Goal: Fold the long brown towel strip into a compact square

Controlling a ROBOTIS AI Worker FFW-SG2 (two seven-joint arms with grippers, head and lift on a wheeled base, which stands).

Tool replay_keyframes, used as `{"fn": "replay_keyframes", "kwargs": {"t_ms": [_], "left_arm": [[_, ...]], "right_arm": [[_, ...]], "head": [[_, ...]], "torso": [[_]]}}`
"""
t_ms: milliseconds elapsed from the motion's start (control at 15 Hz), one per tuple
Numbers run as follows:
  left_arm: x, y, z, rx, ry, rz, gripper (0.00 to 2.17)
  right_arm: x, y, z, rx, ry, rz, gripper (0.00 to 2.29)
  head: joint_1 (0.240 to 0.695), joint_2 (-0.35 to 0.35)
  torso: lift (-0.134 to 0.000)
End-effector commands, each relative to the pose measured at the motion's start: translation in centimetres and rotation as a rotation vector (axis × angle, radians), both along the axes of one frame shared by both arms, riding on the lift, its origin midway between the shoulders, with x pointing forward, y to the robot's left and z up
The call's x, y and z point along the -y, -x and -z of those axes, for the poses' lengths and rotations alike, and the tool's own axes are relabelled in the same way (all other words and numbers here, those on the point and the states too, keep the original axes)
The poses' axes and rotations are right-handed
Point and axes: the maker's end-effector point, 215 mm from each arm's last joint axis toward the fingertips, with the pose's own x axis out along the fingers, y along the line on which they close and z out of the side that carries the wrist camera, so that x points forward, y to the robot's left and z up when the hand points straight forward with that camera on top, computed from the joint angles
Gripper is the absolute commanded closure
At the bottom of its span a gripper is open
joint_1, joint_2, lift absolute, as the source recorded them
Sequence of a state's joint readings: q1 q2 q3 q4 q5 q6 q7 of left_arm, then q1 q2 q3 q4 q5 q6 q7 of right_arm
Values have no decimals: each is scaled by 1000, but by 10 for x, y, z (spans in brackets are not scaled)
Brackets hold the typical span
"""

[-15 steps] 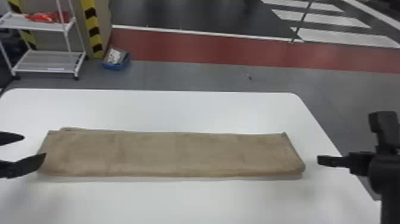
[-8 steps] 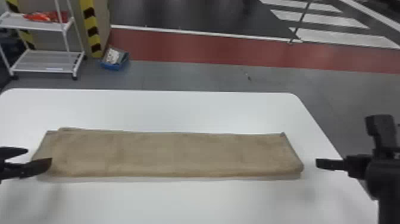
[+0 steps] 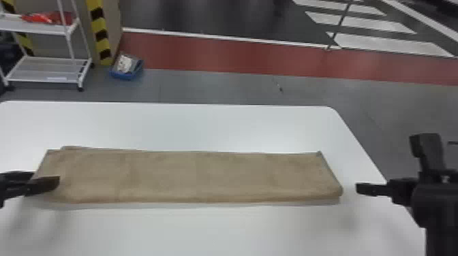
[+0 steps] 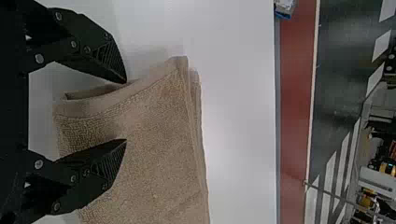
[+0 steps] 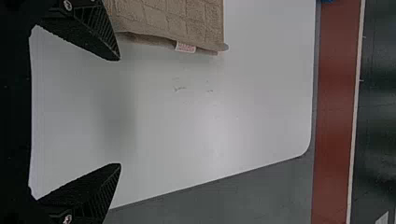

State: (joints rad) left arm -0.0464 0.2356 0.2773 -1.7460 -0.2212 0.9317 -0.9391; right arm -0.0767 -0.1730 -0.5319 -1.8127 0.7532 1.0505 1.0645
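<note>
The long brown towel strip (image 3: pixel 191 177) lies flat from left to right across the white table. At its left end is my left gripper (image 3: pixel 46 178), open. In the left wrist view the left gripper (image 4: pixel 126 111) has the end edge of the towel (image 4: pixel 154 121) between its parted fingers, not clamped. My right gripper (image 3: pixel 357 189) is parked just off the towel's right end. The right wrist view shows the right gripper (image 5: pixel 120 112) open with bare tabletop between its fingers, and the towel's right end (image 5: pixel 187 23) with a small white tag (image 5: pixel 185 47).
The white table (image 3: pixel 204 126) shows around the towel, its right edge slanting under my right arm. Beyond it on the floor stand a white wheeled shelf (image 3: pixel 47 66) and a blue bin (image 3: pixel 126 68).
My left gripper has moved rightward over the towel's left end, its fingers drawing closer together. The towel lies as before, and the right arm has barely shifted.
</note>
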Motion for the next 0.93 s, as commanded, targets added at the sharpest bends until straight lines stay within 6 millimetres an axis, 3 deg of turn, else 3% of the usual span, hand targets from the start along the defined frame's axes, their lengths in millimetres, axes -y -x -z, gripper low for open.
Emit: {"fn": "replay_keyframes", "kwargs": {"t_ms": [0, 133, 467, 867], "left_arm": [[-2, 0, -6, 6, 16, 5, 1295], [-3, 1, -5, 2, 8, 12, 1737], [2, -9, -11, 47, -27, 28, 1737], [4, -25, -41, 128, 12, 25, 1740]], "right_arm": [[3, 1, 1, -2, 5, -2, 70], [5, 1, 4, -7, 12, -5, 70], [9, 3, 8, -15, 11, -1, 70], [19, 7, 6, -17, 24, 11, 70]], "head": [[695, -211], [695, -216], [695, -219], [695, -228]], "torso": [[-125], [-125], [-125], [-125]]}}
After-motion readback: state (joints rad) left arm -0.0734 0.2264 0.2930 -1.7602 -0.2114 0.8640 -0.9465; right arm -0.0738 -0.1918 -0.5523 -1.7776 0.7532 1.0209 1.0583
